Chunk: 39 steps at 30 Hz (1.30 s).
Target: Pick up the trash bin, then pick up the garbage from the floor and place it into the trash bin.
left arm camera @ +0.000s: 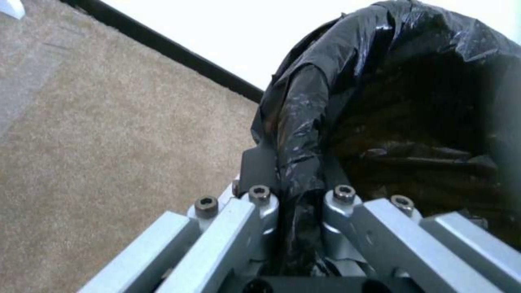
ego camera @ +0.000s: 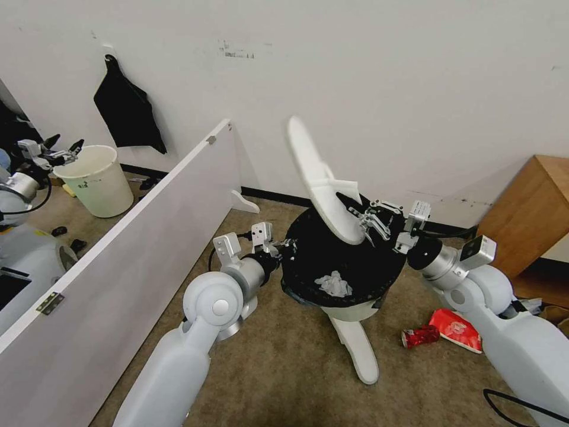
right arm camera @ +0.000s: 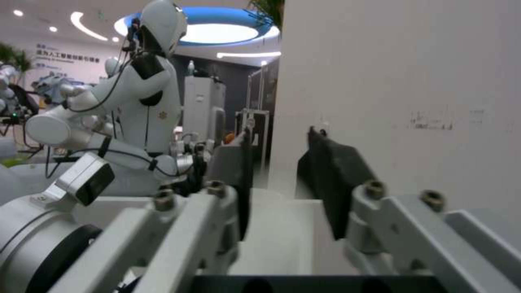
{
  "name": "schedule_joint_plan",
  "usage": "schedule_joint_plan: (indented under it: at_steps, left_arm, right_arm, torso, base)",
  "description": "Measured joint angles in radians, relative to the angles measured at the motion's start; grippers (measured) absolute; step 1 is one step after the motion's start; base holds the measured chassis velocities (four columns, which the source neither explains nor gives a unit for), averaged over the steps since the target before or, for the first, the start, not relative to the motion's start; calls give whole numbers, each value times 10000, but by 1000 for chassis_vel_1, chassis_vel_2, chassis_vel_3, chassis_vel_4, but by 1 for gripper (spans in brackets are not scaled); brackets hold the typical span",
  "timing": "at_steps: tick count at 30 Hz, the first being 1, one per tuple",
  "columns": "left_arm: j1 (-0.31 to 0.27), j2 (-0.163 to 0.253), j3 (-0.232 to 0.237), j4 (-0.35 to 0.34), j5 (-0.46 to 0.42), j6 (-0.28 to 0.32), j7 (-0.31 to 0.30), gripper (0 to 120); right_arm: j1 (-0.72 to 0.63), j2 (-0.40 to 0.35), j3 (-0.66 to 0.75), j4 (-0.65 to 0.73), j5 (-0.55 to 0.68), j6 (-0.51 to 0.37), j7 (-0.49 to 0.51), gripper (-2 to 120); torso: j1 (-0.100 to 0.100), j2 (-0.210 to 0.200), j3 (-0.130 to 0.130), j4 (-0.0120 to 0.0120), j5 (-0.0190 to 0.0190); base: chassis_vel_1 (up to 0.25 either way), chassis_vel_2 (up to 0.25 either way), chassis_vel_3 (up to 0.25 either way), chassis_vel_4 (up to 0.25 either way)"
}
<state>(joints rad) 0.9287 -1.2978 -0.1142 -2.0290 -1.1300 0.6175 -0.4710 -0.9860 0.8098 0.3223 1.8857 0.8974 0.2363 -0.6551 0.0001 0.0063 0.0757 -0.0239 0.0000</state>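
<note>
The left gripper's fingers pinch the glossy black bag folded over the rim of the trash bin, held off the beige short-pile floor at the head view's centre, while the right gripper releases a white slipper tilted upright over the bin's mouth. Crumpled tissue lies inside; another slipper lies beneath at 6 o'clock. At 4 o'clock lie a crushed red can and red packet, with a white panel at 9 o'clock, a cream bucket at 10 and a wooden cabinet at 3.

A tissue lies in the bin; a can lies on the carpet to its right.
</note>
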Motion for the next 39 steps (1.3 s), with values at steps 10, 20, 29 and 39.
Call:
schedule_joint_plan:
  at_steps: [10,20,29,39]
  left_arm:
    - [63,-36,-21,-34,98,-1,2,4]
    - [202,-114,-162,-122,315,-43,-35,4]
    - [349,76,-1080,-343,355,-72,-109,4]
    - [285,156,-1923,-445,195,-72,-130,4]
  right_arm:
    - [-20,-11,43,62,-47,0,37,67]
    - [13,30,127,134,-74,10,50,99]
    - [266,34,982,604,201,-46,290,100]
    - [165,-189,2589,1113,734,-220,430,100]
  torso:
    - [0,0,0,0,0]
    - [0,0,0,0,0]
    - [0,-1,0,1,0]
    - [0,0,0,0,0]
  base:
    - [0,0,0,0]
    - [0,0,0,0]
    - [0,0,0,0]
    - [0,0,0,0]
